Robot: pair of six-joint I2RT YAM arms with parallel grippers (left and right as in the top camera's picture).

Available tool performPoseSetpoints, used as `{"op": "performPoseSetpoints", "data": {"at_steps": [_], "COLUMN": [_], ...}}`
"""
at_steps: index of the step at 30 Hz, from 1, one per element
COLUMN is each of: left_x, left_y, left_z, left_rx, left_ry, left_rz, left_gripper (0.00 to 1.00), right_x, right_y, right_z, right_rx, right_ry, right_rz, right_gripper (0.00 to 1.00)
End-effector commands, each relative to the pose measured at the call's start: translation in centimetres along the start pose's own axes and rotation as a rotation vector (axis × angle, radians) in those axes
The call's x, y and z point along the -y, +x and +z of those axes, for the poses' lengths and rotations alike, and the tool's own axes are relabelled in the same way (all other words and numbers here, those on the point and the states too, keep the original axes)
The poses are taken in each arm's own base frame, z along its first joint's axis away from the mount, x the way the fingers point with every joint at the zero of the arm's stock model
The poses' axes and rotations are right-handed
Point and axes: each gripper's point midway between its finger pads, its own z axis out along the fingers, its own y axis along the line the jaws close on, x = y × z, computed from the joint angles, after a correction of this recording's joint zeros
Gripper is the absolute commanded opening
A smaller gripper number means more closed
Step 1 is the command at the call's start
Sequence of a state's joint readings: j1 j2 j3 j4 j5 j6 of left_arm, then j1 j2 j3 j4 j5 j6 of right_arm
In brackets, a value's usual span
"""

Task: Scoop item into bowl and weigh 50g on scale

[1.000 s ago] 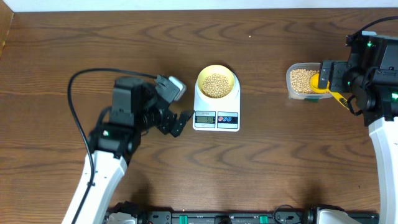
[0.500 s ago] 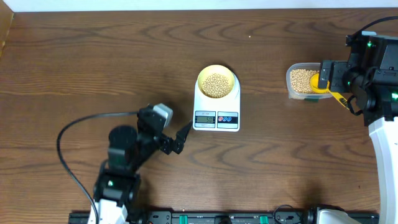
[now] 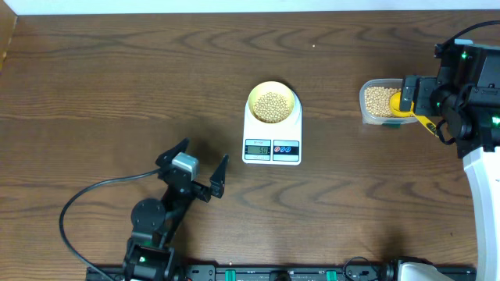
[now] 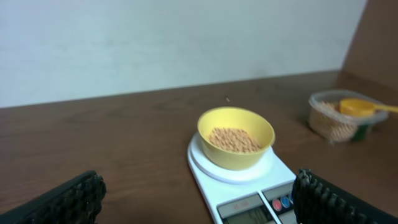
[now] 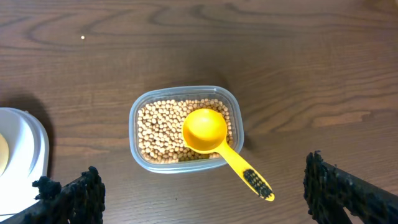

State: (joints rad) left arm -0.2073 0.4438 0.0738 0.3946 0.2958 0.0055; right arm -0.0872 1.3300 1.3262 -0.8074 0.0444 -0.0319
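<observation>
Two wide open, empty: left end effector (image 3: 203, 154), right end effector (image 5: 208, 194) | right wrist alone shows whole scoop (image 5: 205, 132)

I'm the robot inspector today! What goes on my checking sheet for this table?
Surface: brown wooden table.
Job's things: yellow bowl of beans sits on the white scale; clear tub holds more beans, with a yellow scoop resting in it.
Clutter: nothing seen.
Grippers: left gripper open and empty, near the scale; right gripper open and empty, above the tub.
Cables: black cable loops through the air by the left arm.
Surroundings: pale wall behind the table.
</observation>
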Motion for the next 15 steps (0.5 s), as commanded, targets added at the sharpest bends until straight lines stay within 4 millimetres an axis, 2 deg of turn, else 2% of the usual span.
{"op": "performPoseSetpoints", "data": {"at_steps": [1,4,9,15], "left_x": [-0.9,-1.0,-1.2,-2.0], "left_y": [-0.3,0.2,-0.3,0.5], "left_z": [-0.7,-1.2,-2.1,-3.2], "left_rx": [0.052,0.065,0.089,0.073], "left_ry": [-0.062,-0.069,-0.087,-0.127], "left_rz": [-0.005,-0.003,-0.002,-0.025], "left_gripper": [0.98,0.98,0.97,0.97], "right_x": [0.0,0.0,0.0,0.0], "right_y": [-0.2,-0.2,-0.2,-0.2], "right_z": [-0.5,-0.5,-0.5,-0.5], "right_rx": [0.013,0.013,0.013,0.013], "right_ry": [0.003,0.003,0.003,0.003], "right_rz": [0.015,0.015,0.015,0.015], "right_gripper": [0.99,0.99,0.99,0.99]}}
